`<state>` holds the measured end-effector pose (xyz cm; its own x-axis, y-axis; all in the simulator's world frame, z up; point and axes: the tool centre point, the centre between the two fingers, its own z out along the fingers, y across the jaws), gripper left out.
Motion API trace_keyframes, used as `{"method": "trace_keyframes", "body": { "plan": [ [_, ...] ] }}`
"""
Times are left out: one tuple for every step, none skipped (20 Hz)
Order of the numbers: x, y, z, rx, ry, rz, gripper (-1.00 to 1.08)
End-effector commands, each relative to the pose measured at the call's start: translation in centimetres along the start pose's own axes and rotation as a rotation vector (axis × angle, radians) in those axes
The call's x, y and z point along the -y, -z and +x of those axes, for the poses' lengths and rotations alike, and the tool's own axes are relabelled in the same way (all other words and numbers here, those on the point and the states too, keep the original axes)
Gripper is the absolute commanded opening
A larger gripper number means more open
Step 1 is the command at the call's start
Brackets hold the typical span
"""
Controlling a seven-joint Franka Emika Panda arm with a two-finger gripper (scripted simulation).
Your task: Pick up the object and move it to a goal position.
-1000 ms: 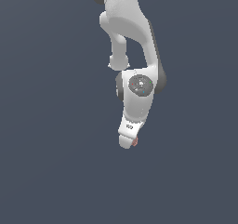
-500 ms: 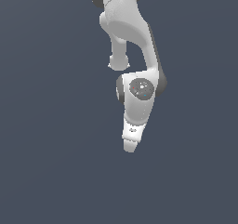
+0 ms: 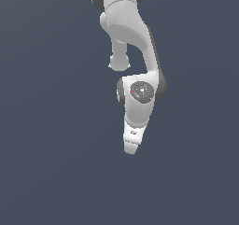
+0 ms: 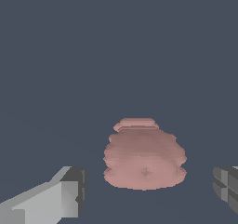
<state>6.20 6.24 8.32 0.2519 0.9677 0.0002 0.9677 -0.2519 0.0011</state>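
Two fingers (image 4: 65,195) of my pincer (image 4: 148,190) stand spread wide, apparently not touching the pinkish object (image 4: 144,155) that sits between them.

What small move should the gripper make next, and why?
Probably lower a little further with the fingers open, before closing. In the wrist view the pink object sits between the two open fingers with a gap on each side, so the gripper looks lined up for a grasp. Contact depth is hard to judge.
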Motion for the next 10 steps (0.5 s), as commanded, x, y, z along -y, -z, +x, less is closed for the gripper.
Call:
{"method": "trace_keyframes", "body": {
  "plan": [
    [0.1, -1.2, 0.0, 0.000, 0.001, 0.001, 1.00],
    [0.1, -1.8, 0.0, 0.000, 0.002, 0.001, 1.00],
    [0.1, -2.4, 0.0, 0.000, 0.003, 0.001, 1.00],
    [0.1, -2.9, 0.0, 0.000, 0.003, 0.001, 1.00],
    [0.1, -3.4, 0.0, 0.000, 0.003, 0.001, 1.00],
    [0.2, -3.7, 0.0, 0.000, 0.004, 0.001, 1.00],
    [0.1, -3.9, 0.0, 0.000, 0.004, 0.001, 1.00],
    [0.1, -4.1, 0.0, 0.000, 0.004, 0.001, 1.00],
    [0.1, -4.2, 0.0, 0.000, 0.004, 0.001, 1.00],
    [0.0, -4.1, 0.0, 0.000, 0.004, 0.001, 1.00]
  ]
}}
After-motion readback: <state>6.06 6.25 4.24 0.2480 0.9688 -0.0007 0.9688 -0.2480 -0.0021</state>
